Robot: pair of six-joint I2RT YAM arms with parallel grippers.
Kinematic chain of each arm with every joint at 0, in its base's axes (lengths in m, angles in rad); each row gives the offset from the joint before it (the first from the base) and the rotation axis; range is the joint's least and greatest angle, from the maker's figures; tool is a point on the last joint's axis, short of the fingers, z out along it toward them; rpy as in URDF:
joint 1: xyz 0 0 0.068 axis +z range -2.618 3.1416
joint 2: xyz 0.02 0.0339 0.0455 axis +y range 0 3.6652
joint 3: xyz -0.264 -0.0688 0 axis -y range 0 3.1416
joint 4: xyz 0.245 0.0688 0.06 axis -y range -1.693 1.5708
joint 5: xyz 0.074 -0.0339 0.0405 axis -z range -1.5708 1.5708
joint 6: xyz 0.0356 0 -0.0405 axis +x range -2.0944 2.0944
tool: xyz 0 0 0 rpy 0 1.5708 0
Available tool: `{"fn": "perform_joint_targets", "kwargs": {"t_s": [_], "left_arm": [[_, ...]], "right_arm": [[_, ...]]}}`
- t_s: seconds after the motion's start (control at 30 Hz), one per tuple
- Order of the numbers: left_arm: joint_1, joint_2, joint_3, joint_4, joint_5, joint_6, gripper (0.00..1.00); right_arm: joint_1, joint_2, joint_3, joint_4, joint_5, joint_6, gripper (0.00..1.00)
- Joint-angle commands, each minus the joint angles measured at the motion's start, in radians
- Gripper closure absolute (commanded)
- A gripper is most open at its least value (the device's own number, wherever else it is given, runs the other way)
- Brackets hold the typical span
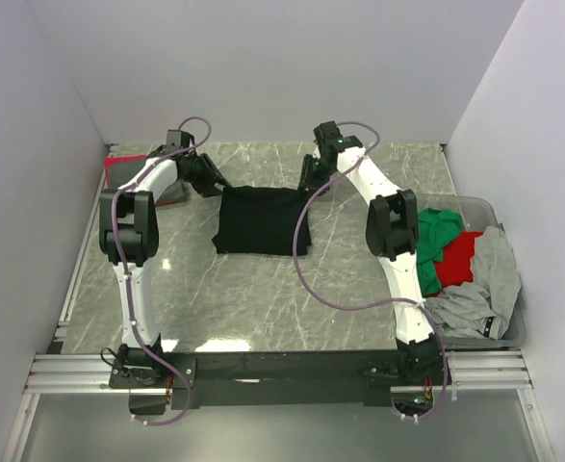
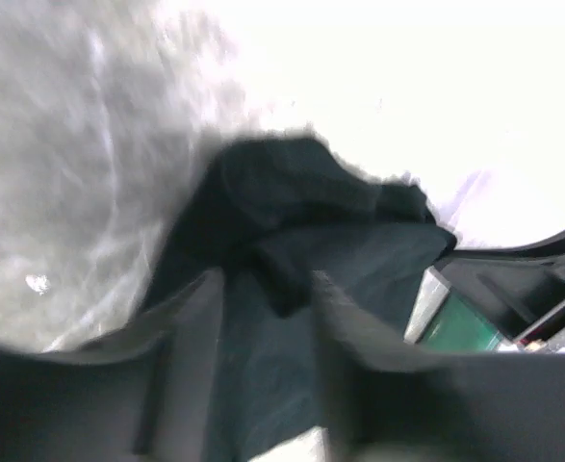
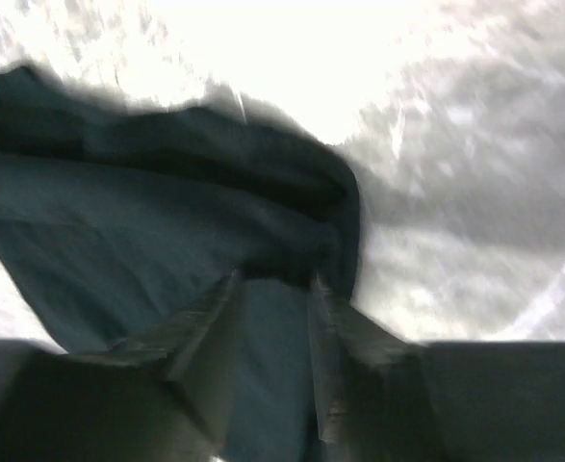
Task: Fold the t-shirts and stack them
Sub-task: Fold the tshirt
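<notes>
while the black t-shirt (image 1: 258, 223) lies flat, left gripper (image 2: 265, 284) and right gripper (image 3: 272, 284) each open at one far corner of it.

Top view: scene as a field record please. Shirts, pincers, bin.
black shirt: flat on table, centre, rough rectangle
left pincer: at the black shirt's far left corner, partly open
right pincer: at its far right corner, partly open
bin: right table edge
bin contents: green shirt, red shirt, grey shirt, loose heap, unfolded
red cloth: far left table corner, partly hidden
</notes>
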Motion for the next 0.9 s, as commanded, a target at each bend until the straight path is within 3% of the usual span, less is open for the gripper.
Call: {"fn": "perform_joint_targets", "kwargs": {"t_s": [0.0, 0.03, 0.13, 0.43, 0.6, 0.87], "left_arm": [[0.015, -0.016, 0.059, 0.133, -0.05, -0.043, 0.5], [0.014, -0.017, 0.07, 0.141, -0.057, -0.043, 0.4], [0.014, -0.043, 0.064, 0.146, -0.076, -0.02, 0.27], [0.009, -0.218, -0.234, 0.189, -0.047, 0.112, 0.26], [0.008, -0.31, -0.387, 0.247, -0.001, 0.129, 0.26], [0.008, -0.355, -0.496, 0.247, 0.013, 0.155, 0.26]], "right_arm": [[-0.016, 0.02, 0.085, 0.136, -0.105, -0.007, 0.54], [-0.019, 0.014, 0.09, 0.143, -0.11, -0.01, 0.39], [-0.022, -0.063, 0.034, 0.192, -0.095, -0.033, 0.26], [-0.005, -0.356, -0.334, 0.261, 0.078, -0.09, 0.25], [0.042, -0.471, -0.474, 0.277, 0.082, -0.086, 0.25], [0.174, -0.5, -0.643, 0.266, 0.073, -0.04, 0.39]]}}
